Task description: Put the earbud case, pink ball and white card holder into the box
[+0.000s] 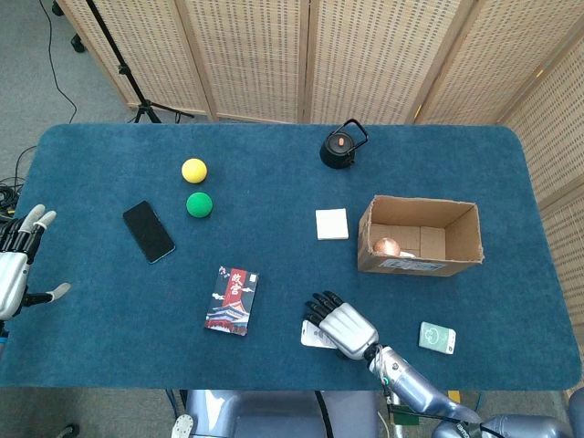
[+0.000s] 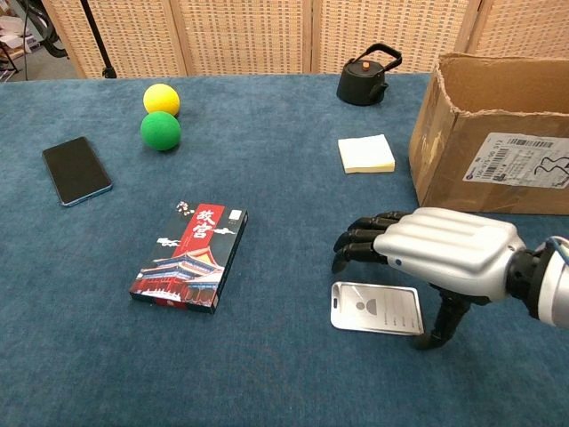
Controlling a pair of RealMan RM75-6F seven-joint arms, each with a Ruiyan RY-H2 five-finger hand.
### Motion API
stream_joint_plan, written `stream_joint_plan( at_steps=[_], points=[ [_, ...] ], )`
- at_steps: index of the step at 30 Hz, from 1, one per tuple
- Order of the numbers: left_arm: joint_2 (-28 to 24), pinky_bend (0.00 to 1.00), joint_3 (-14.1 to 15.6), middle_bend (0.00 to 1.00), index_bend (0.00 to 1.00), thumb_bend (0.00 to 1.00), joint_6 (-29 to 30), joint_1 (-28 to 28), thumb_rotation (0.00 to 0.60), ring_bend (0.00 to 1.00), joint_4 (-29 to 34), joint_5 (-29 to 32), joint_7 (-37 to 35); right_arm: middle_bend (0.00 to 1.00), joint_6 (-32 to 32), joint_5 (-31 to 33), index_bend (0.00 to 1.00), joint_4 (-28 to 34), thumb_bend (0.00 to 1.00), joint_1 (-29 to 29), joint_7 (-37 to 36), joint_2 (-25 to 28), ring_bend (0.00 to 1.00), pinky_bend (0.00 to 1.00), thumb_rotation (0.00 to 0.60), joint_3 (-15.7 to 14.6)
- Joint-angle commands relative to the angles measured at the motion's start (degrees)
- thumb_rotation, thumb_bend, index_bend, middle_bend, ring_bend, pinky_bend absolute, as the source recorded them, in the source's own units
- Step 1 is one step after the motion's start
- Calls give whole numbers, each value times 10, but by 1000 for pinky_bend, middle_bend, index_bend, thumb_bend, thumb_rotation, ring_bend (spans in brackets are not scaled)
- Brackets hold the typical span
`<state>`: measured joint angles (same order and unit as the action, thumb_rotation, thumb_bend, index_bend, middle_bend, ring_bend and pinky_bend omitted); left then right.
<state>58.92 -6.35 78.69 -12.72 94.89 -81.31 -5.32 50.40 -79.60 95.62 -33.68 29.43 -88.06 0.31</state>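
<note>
Hovering palm-down with fingers spread, the right hand (image 2: pixel 436 258) hangs just over the white card holder (image 2: pixel 376 309); the pink ball (image 1: pixel 384 246) sits inside the box (image 1: pixel 461 265).

The right hand (image 1: pixel 342 326) covers the 3 o'clock half of the white card holder (image 1: pixel 315 336) in the head view; contact between hand and card cannot be determined in either view. In the chest view, the right forearm is cut off by the frame edge at 3 o'clock. The left hand (image 1: pixel 18 260) is cut off at 9 o'clock in the head view. The box (image 2: pixel 498 133) is cut off at 3 o'clock in the chest view, and its interior is hidden there. The pink ball (image 1: pixel 386 246) is partly hidden behind the box's near wall. The label print on the box is too small to read.
</note>
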Motion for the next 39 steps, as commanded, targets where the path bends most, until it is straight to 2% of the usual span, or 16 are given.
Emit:
stream_joint_plan(
  at_steps=[1,11,22,39],
  points=[
    [1,0,0,0,0,0,0,0,600,0,0,0,1,132,1,10,186,-2,0,-2,4,-3,0,75,600,2],
    [1,0,0,0,0,0,0,0,600,0,1,1,3,131,12,25,186,-13,14,-4,13,-21,0,76,600,4],
    [1,0,0,0,0,0,2,1,600,0,2,0,4,132,29,52,186,-23,44,-16,19,-33,0,76,600,31],
    [1,0,1,0,0,0,1,1,600,0,3,0,7,81,34,88,186,29,28,-23,74,-21,0,76,600,9]
  ],
)
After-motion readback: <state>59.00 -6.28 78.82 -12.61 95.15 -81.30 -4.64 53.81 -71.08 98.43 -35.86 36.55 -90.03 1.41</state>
